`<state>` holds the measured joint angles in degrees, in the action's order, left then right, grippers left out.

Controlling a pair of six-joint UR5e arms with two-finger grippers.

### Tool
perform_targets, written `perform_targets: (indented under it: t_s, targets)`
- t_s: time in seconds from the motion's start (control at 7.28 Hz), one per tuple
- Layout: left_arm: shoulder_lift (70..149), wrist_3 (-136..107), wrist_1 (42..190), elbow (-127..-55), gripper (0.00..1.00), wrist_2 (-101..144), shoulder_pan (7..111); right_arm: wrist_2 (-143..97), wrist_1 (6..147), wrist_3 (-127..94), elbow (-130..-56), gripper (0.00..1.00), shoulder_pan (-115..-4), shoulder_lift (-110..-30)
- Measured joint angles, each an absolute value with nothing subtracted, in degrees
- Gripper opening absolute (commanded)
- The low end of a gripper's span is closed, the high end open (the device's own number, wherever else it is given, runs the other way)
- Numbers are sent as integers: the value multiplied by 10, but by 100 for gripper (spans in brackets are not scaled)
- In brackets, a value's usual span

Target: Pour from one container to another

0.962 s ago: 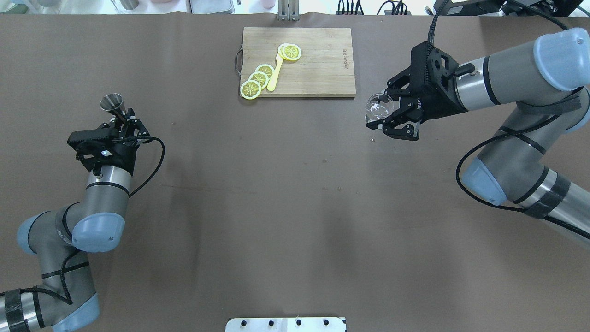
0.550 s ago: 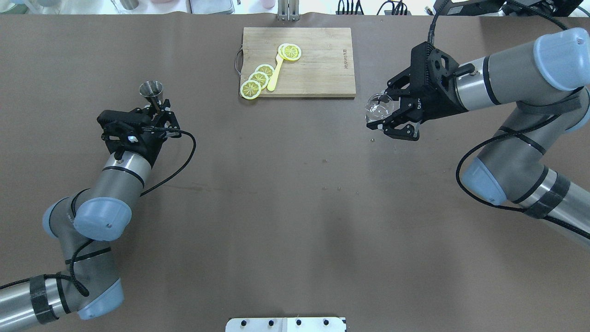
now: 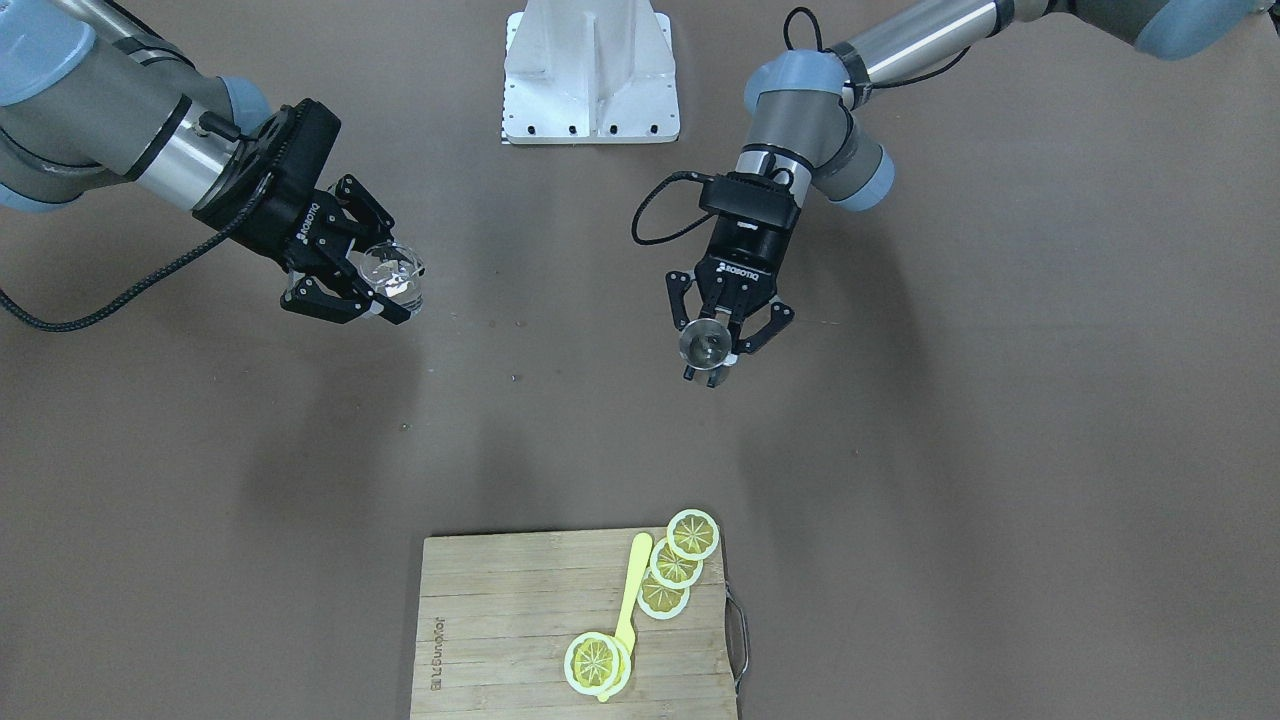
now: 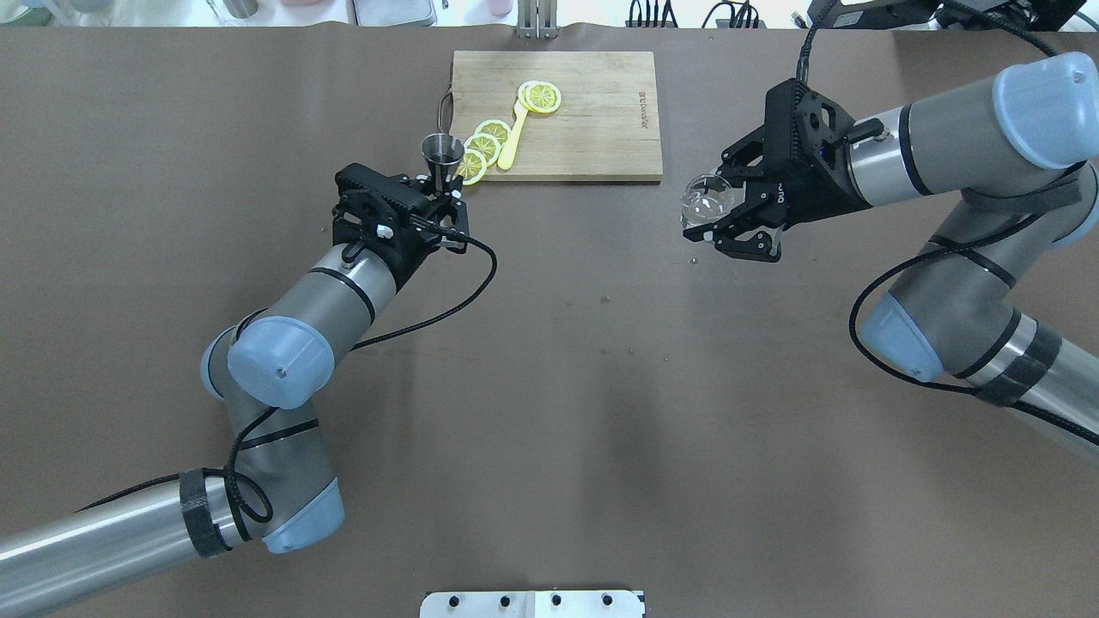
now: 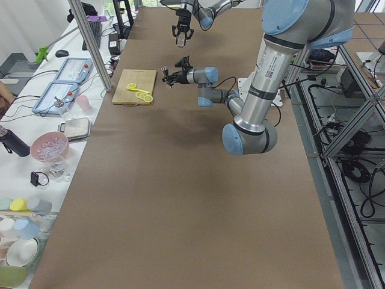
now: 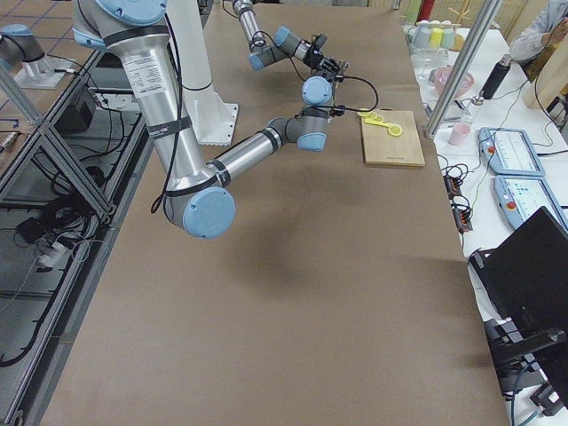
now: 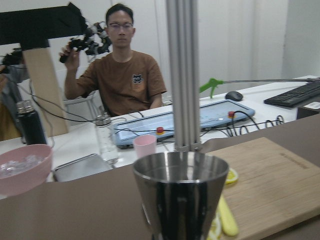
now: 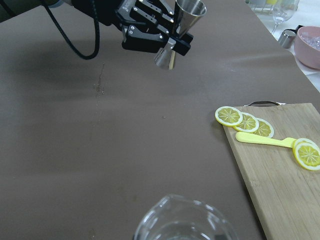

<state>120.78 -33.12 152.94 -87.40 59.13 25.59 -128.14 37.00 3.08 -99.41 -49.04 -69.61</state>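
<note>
**Overhead exterior: cup and jigger both held, well apart**

Overhead exterior has the left gripper (image 4: pixel 442 197) clamped on the narrow waist of the jigger (image 4: pixel 443 153). The jigger stands upright at about 11 o'clock from the middle of the table (image 4: pixel 549 386), just beside the near corner of the cutting board (image 4: pixel 601 129) at 12 o'clock. The right gripper (image 4: pixel 719 221) has its fingers closed around the wall of the glass cup (image 4: pixel 706 199) at about 2 o'clock.

Exterior front-facing looks down into the jigger's open mouth between the left fingers. The cup sits roughly level, and I cannot tell whether it holds liquid. Shadows suggest both are off the table.

Left wrist-mounted shows the jigger's upper cone at 6 o'clock with its rim level, and lemon slices (image 7: pixel 227 175) behind it at 4 o'clock.

Right wrist-mounted puts the cup's rim at 6 o'clock and the jigger far off at 12 o'clock.

The cup is probably light, stiff, smooth and breakable. A modest squeeze on the wall below the rim suits it, leaving the pour lip free. The jigger is likely light, rigid and slick, and the waist keeps it from sliding. Its small mouth will want the lip directly above it.
</note>
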Motion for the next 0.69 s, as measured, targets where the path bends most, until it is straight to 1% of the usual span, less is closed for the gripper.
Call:
perform_targets:
  t_s: [0.27,0.69]
  targets:
    - [1230,-272,1556,-872,0,658,256,-1281,370,31,-994,0,-490,-697]
    - [1235,-261,1569,-872,0,680,240,-1281,370,31,-993,0,-491,-699]
